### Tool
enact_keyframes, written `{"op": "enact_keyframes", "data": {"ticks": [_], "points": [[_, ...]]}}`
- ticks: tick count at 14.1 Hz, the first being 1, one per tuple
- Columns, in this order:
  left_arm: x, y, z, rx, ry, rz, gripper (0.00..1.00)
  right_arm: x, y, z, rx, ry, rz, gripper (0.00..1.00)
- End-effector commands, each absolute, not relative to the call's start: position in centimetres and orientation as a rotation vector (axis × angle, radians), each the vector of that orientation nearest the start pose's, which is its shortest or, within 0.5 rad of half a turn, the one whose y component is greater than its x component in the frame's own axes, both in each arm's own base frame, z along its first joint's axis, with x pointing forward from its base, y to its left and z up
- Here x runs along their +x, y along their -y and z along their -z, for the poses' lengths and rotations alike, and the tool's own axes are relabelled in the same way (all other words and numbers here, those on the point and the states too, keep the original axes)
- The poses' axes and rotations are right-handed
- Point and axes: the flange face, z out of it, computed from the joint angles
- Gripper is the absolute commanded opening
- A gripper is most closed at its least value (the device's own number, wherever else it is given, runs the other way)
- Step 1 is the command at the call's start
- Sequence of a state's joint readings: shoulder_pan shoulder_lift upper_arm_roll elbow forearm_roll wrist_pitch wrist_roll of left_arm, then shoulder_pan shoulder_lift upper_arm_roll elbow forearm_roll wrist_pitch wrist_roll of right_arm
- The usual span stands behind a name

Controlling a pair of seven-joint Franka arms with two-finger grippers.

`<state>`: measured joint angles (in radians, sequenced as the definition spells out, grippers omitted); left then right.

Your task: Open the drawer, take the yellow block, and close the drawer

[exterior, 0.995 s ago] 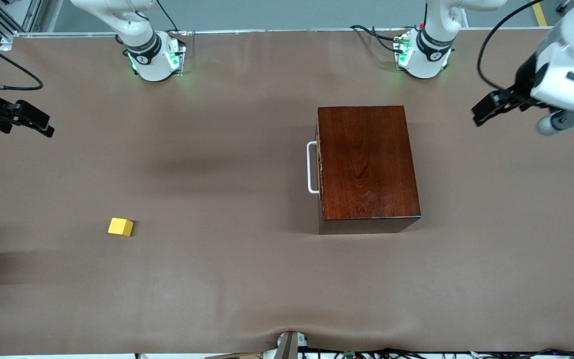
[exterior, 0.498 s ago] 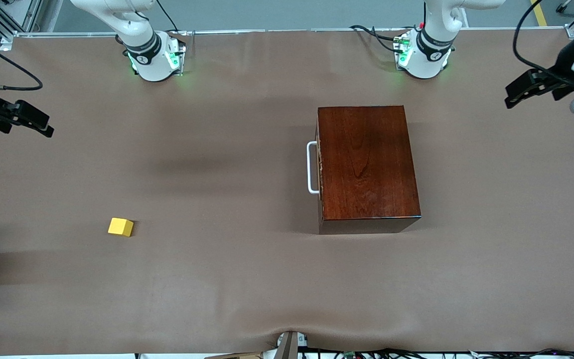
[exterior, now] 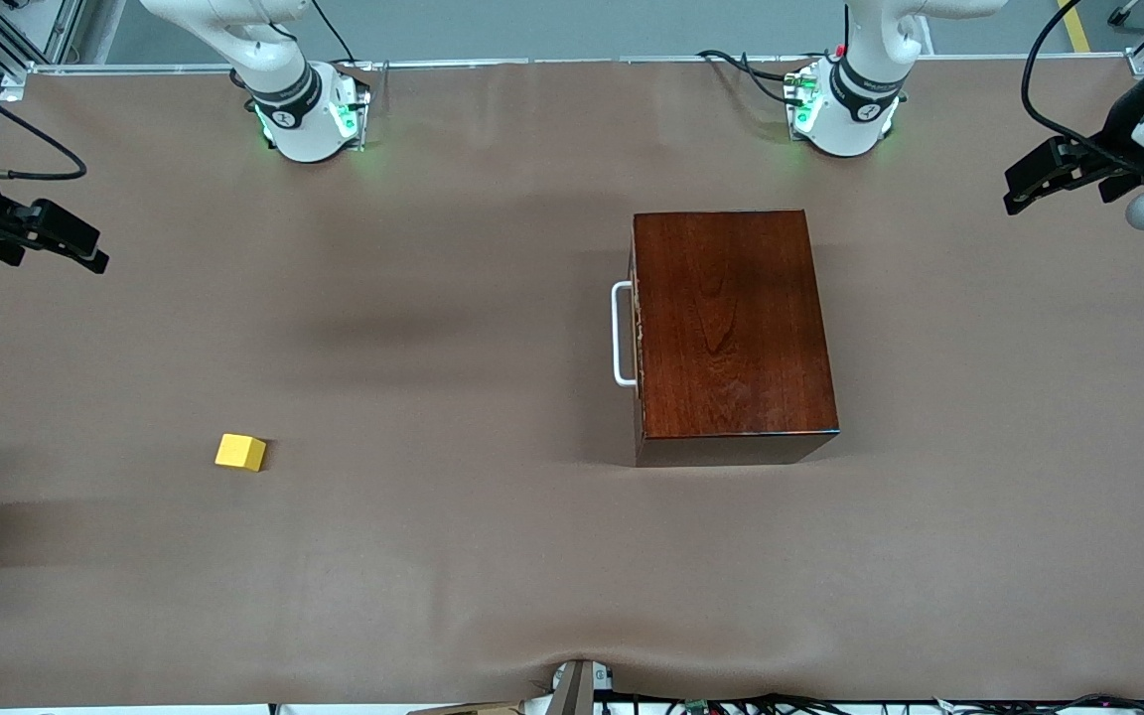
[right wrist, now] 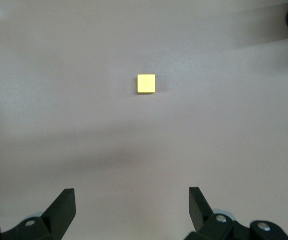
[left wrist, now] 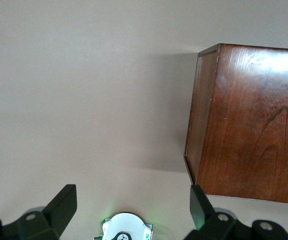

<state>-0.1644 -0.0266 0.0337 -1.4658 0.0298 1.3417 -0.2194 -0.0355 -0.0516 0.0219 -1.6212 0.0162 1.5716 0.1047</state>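
On my table (exterior: 493,556) I count one shut drawer (exterior: 635,328) mid-table toward my left arm's end, one yellow block (exterior: 239,452) near my right arm's end, and my left hand (exterior: 1027,187) and right hand (exterior: 75,248) spread empty over opposite ends.

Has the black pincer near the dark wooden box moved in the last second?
Yes. The left arm's black pincer has drawn away from the glossy dark reddish-brown wooden box, toward the left arm's end of the table.
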Motion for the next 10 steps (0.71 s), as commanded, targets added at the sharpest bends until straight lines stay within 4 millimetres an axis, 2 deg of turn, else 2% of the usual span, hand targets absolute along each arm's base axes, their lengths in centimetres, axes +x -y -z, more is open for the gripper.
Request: {"op": "enact_keyframes", "data": {"ticks": [1, 10], "points": [[50.62, 6.88, -67.37, -3.091, 0.106, -0.149, 1.00, 53.60, 0.47, -63.18, -3.115, -0.198, 0.001, 1.00], [50.52, 7.54, -67.08, -3.074, 0.096, -0.156, 1.00, 53.66, 0.32, -63.18, -3.117, -0.191, 0.003, 1.00]]}}
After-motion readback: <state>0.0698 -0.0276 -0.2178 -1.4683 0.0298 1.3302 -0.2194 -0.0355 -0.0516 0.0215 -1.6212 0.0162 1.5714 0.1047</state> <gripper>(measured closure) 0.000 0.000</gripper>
